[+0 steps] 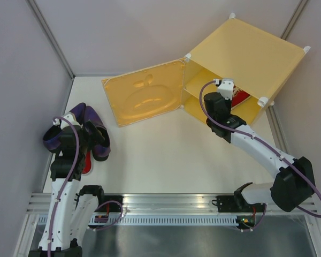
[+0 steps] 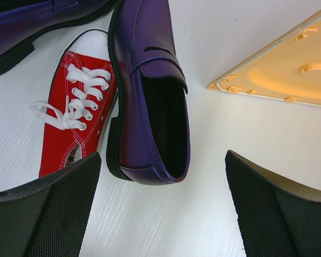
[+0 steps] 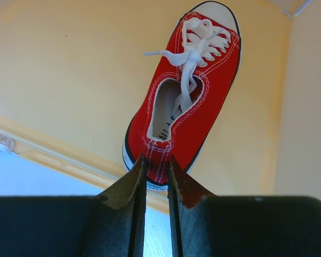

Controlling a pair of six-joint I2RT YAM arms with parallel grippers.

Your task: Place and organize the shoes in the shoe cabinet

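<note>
Near left, your left gripper [image 2: 161, 155] is hovering with fingers spread wide over 1 purple loafer [image 2: 150, 107]. Its wrist view is showing a laced red sneaker [image 2: 77, 123] just beside that loafer, mostly hidden from above. Far right, your right gripper [image 3: 156, 163] is clamping the heel of a second red sneaker [image 3: 187, 101], which is lying inside the shoe cabinet [image 1: 246, 53]. The top view and the left wrist view are showing the open door [image 1: 144, 99].
</note>
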